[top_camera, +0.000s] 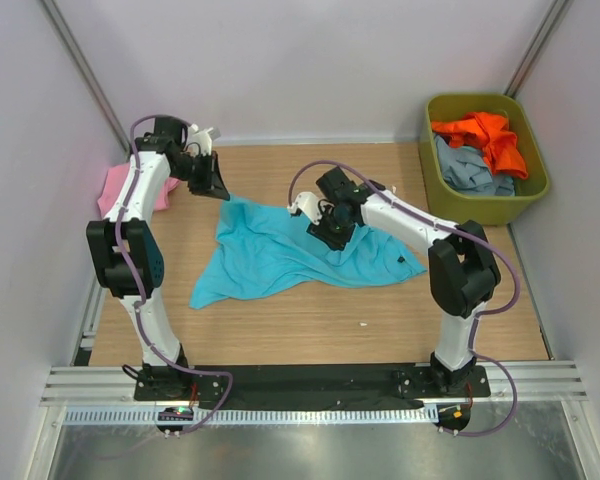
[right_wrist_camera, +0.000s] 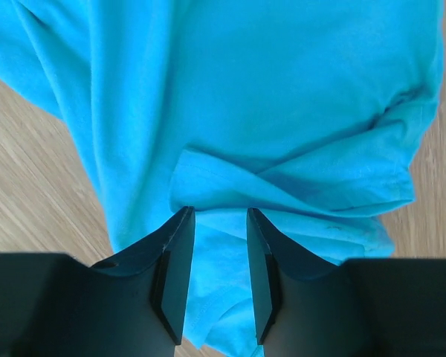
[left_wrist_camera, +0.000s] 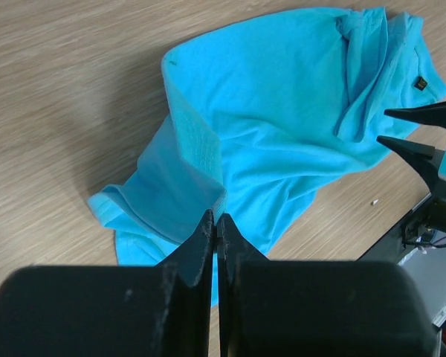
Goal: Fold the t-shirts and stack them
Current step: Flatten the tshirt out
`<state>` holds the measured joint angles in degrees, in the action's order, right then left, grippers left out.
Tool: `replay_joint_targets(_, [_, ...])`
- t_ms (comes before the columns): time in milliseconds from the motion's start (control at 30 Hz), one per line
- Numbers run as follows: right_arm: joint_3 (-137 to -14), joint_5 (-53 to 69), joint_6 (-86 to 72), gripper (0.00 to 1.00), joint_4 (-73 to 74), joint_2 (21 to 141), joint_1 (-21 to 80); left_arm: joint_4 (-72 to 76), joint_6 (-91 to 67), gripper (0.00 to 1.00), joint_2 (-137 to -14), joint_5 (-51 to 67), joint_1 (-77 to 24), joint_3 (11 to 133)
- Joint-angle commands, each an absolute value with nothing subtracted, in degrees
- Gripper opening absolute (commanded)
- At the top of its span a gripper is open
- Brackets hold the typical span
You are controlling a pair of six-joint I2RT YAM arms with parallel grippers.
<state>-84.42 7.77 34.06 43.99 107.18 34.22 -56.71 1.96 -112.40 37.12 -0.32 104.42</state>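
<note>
A large turquoise t-shirt (top_camera: 280, 250) lies crumpled on the wooden table. My left gripper (top_camera: 215, 187) is shut on its far left corner; in the left wrist view the jaws (left_wrist_camera: 217, 218) pinch a fold of the turquoise cloth (left_wrist_camera: 282, 111). My right gripper (top_camera: 332, 228) is open over the shirt's upper middle; in the right wrist view its jaws (right_wrist_camera: 219, 216) straddle a fold of the turquoise cloth (right_wrist_camera: 245, 89) without closing on it. A pink t-shirt (top_camera: 113, 190) lies at the far left, partly behind the left arm. An orange t-shirt (top_camera: 485, 135) and a grey-blue one (top_camera: 472, 170) sit in the bin.
An olive-green plastic bin (top_camera: 535, 180) stands at the far right corner of the table (top_camera: 310, 330). Pale walls close in the left, back and right sides. The right gripper's fingers (left_wrist_camera: 412, 130) show at the right of the left wrist view.
</note>
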Motion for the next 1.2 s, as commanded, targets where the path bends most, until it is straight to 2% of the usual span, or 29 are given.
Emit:
replay_joint_targets(0, [-86.0,6.6,36.9,0.40,41.7,107.7,35.6,-55.0,0.9,0.00,-110.9,37.8,-0.3,104.8])
replay_joint_targets(233, [-87.1,7.1,38.5,0.36,44.8,109.9,37.7,-54.6,0.4,0.00,-110.5,37.5,-0.3,104.6])
replay_joint_targets(1167, [-81.5,4.3,41.6,0.37,46.4,109.9,38.3,-54.1,0.3,0.00,-110.2,36.1,-0.3,104.5])
